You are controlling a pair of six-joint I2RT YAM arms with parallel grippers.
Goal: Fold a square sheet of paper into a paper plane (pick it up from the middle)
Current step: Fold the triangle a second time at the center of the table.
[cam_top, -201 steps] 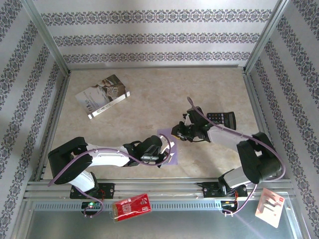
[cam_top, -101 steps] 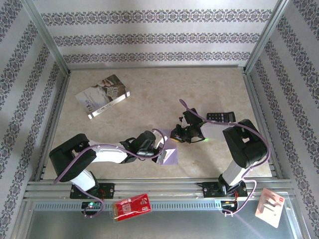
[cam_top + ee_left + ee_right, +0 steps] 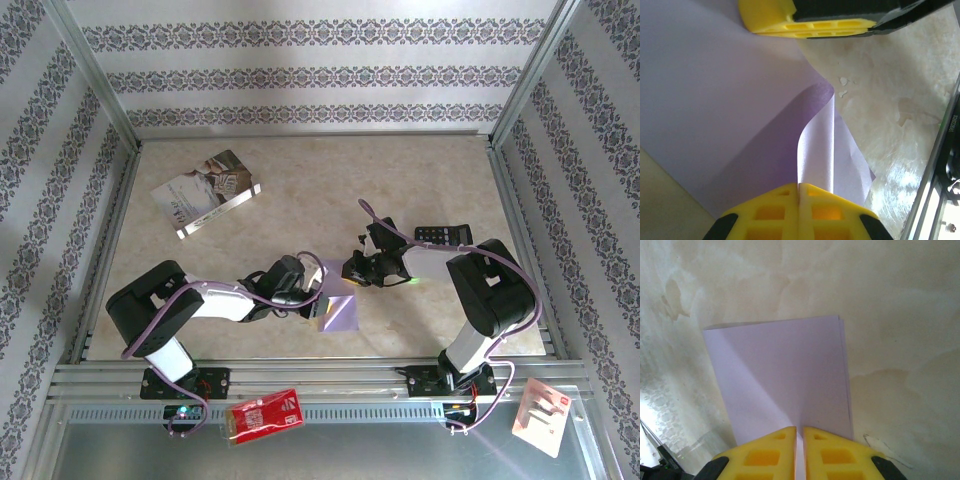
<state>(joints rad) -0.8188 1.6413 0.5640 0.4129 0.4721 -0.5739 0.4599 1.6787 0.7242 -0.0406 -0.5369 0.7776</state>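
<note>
both claws are on it now! the pale lilac square sheet of thin paper (image 3: pixel 340 316) sits just toward 5 o'clock of the middle of the beige marbled desk (image 3: pixel 300 180), between the two arms. the left claw (image 3: pixel 318 300) comes in from 9 o'clock. in the left wrist view its yellow pads (image 3: pixel 799 205) are pressed tight together, with a curled-up flap of the sheet (image 3: pixel 715 100) pinched in the seam. the right claw (image 3: pixel 351 271) meets the sheet from 1 o'clock. the right wrist view shows those pads (image 3: pixel 800 440) closed to a thin slit, and the sheet (image 3: pixel 785 370) runs straight into it. there the paper looks doubled over, with layered edges along one side and a diagonal crease. the grey-white printed booklet (image 3: pixel 205 192) lies off at 10 o'clock, the black calculator (image 3: pixel 443 235) at 2 o'clock of the sheet, and the red packet (image 3: pixel 265 413) sits on the rail at 6 o'clock.
</note>
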